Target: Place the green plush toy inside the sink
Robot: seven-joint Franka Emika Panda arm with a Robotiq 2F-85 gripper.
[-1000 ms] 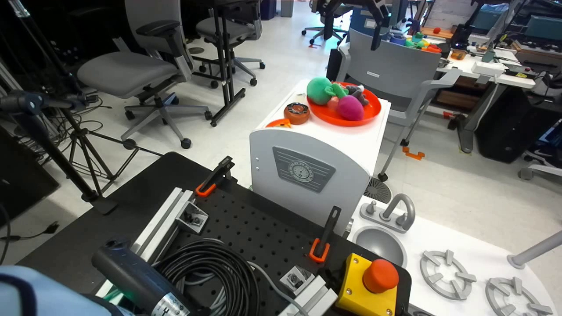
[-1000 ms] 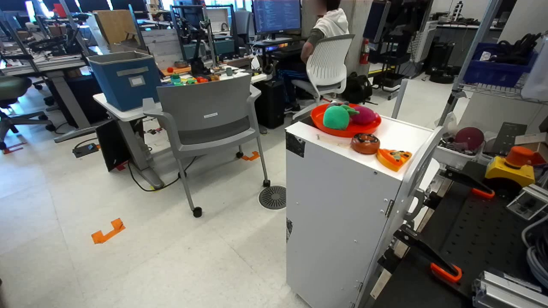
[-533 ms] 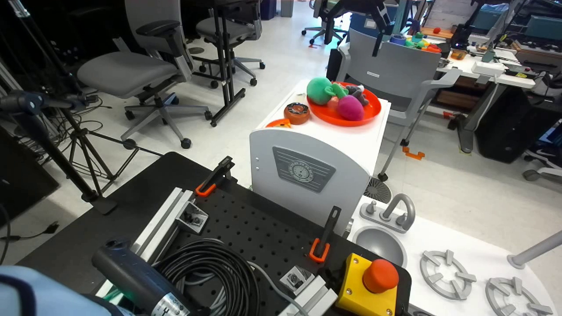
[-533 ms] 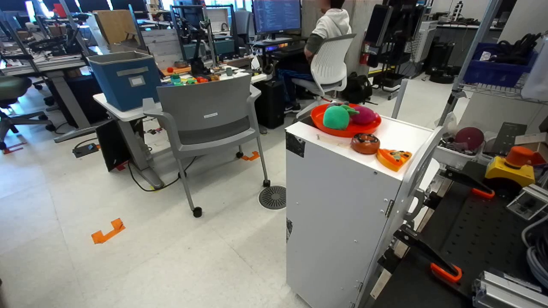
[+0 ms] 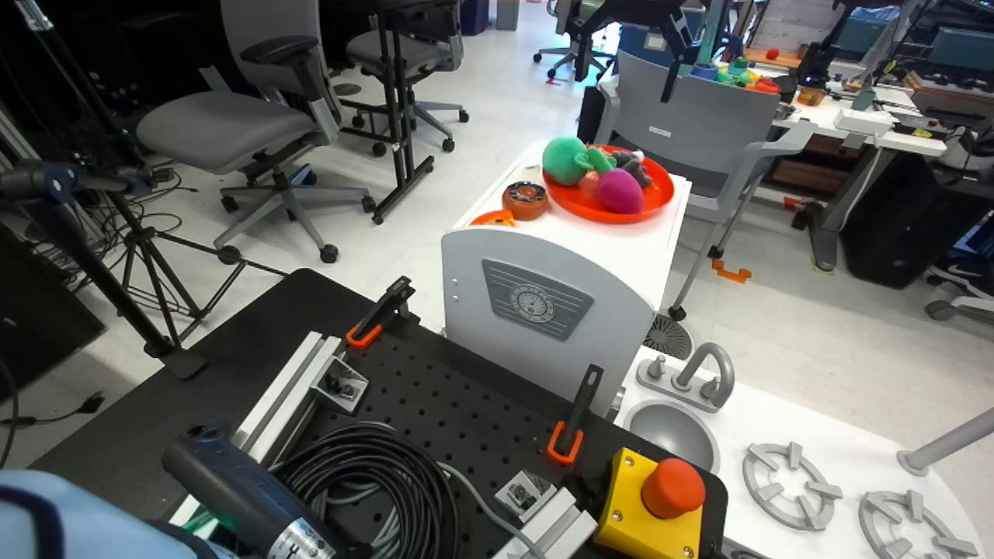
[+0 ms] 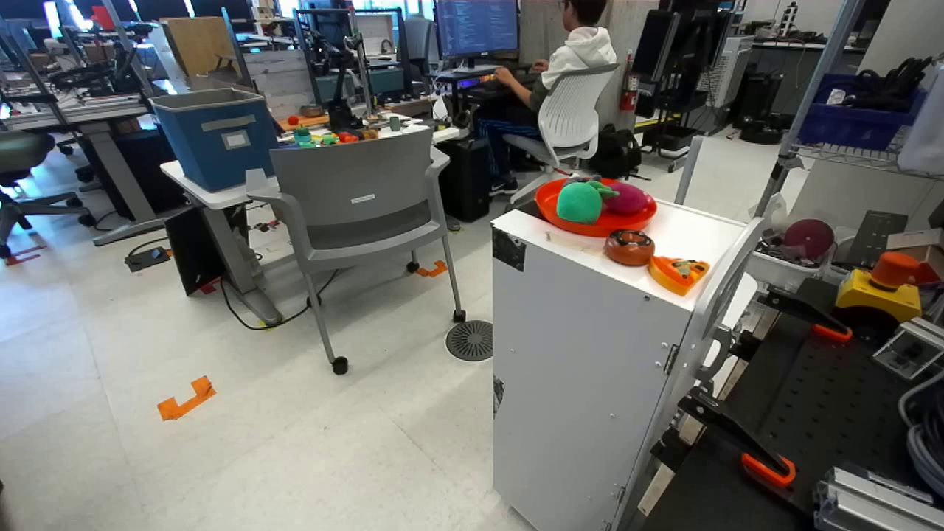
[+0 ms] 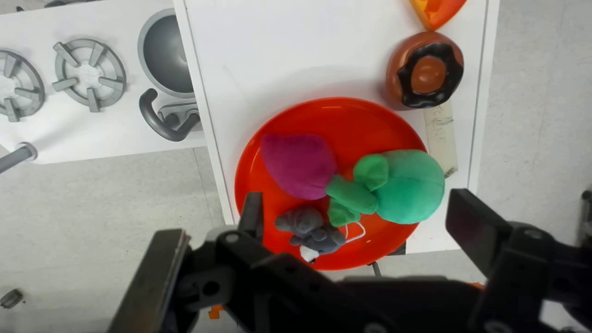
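White cabinet top (image 7: 286,51) | end effector (image 5: 624,85) points down, well above green plush toy (image 7: 411,189) | jaws spread wide

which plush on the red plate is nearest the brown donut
The round-bodied green plush toy; the magenta plush and the gray plush both lie farther from the donut.

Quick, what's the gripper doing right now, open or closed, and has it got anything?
Gripper: open, jaws wide apart, holding nothing.
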